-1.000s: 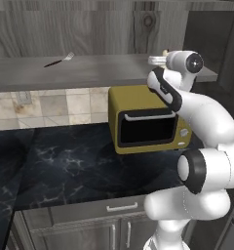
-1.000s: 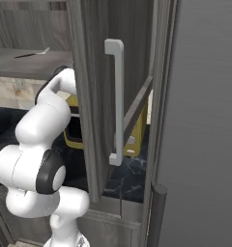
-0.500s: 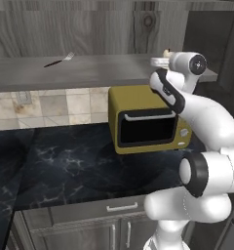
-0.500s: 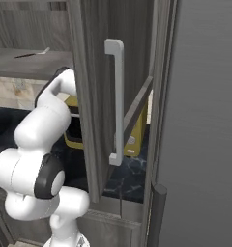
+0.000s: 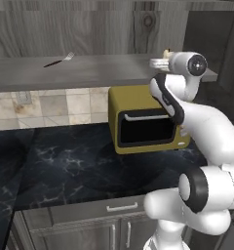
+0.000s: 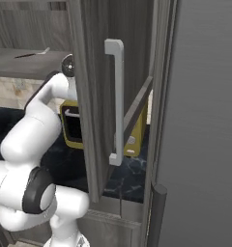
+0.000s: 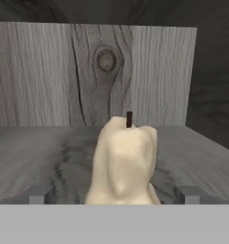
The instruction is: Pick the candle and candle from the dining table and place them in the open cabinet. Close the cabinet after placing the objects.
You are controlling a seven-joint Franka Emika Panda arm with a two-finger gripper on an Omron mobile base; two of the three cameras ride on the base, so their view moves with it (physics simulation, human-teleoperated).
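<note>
Change since a second ago: the gripper (image 7: 114,194) has gone from half-closed to spread wide, arm barely shifted. Jaws now stand well apart with daylight on both sides of the candle (image 7: 122,162), so I judge it released and resting on its own on the cabinet (image 7: 49,143) shelf. One placement looks done. Remaining, by my reading: back the hand out, fetch the other candle if it is not already in, then shut the door.

Hand view, left to right: left fingertip (image 7: 37,194) low at the edge, clear of the wax; the candle dead centre between the tips, just ahead of the hand, upright, dark wick showing at its top; right fingertip (image 7: 189,194), also clear. Behind the candle, the knotted wood-grain back panel.

Left base view: a fork (image 5: 59,61) lies far to the hand's left on the same shelf; the gripper (image 5: 160,62) reaches in at shelf level above the yellow microwave (image 5: 146,124).

Right base view: the open cabinet door (image 6: 91,96) with its bar handle (image 6: 116,101) hides the hand.

Risk: a crooked withdrawal could tip the candle.
</note>
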